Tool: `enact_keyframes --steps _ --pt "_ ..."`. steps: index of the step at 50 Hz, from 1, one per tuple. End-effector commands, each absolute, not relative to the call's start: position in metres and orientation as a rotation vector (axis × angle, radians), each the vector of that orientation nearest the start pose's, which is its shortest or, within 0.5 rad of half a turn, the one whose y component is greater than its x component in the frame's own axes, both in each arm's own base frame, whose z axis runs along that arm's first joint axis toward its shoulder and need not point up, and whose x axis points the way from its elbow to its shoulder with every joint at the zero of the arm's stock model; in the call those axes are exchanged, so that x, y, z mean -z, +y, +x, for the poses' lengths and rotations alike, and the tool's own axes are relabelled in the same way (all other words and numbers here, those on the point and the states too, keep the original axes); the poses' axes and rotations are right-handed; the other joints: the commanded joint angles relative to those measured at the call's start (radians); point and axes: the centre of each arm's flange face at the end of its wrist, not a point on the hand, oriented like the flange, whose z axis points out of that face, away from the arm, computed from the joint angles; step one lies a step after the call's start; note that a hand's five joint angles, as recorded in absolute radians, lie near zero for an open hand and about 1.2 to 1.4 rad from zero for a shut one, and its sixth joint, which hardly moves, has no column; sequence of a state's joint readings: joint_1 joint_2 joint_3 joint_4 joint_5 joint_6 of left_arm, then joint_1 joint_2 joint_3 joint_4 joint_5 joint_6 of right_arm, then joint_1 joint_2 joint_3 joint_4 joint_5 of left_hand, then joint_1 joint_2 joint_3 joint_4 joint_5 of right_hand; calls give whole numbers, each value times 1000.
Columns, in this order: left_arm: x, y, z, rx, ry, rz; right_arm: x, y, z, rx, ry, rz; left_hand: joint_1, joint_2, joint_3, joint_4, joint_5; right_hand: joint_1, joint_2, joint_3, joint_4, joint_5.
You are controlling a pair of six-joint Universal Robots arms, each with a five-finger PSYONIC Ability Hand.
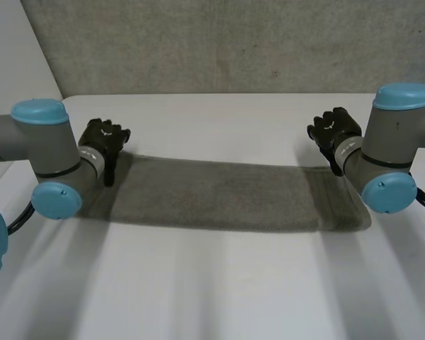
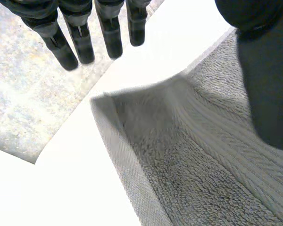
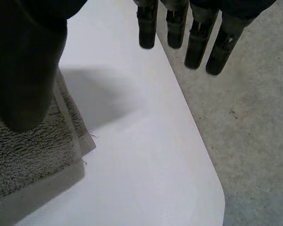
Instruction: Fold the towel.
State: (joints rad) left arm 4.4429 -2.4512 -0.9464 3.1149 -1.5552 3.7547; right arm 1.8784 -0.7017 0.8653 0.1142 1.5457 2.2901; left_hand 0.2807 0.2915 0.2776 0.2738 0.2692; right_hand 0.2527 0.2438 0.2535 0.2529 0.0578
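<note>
A grey towel lies as a long flat strip across the white table, with a folded band at its right end. My left hand hovers at the strip's far left corner. Its fingers are straight and apart from the thumb, and the towel corner lies loose below the palm, slightly raised. My right hand hovers at the far right corner. Its fingers are straight, and its thumb is over the layered towel edge, holding nothing.
Grey speckled floor lies beyond the table's far edge. The floor also shows past the table's rounded corner by my right hand. Bare white tabletop spreads in front of the towel.
</note>
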Motion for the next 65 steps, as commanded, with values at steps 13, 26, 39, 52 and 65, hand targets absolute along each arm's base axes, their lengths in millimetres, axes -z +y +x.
enact_keyframes --steps 13,26,39,52,65 --pt "-218 -346 -241 2153 2053 906 -249 -325 242 2061 2274 -1217 -102 -113 -99 -96 -265 -78 -69 -79 -78 -58" --pt "-200 -285 -222 2076 2145 928 -192 -276 213 1732 2475 -1396 -105 -116 -102 -98 -268 -59 -50 -60 -59 -39" --pt "-187 -273 -225 2083 2145 950 -140 -294 199 1667 2513 -1355 -102 -113 -99 -96 -265 131 140 131 131 152" --pt "-186 -274 -224 2079 2150 946 -131 -314 190 1683 2570 -1314 -102 -113 -99 -96 -265 1144 1152 1143 1143 1164" --pt "-189 -273 -221 2082 2143 932 -207 -358 87 2071 2837 -1215 -105 -116 -102 -98 -268 1144 1152 1143 1143 1164"
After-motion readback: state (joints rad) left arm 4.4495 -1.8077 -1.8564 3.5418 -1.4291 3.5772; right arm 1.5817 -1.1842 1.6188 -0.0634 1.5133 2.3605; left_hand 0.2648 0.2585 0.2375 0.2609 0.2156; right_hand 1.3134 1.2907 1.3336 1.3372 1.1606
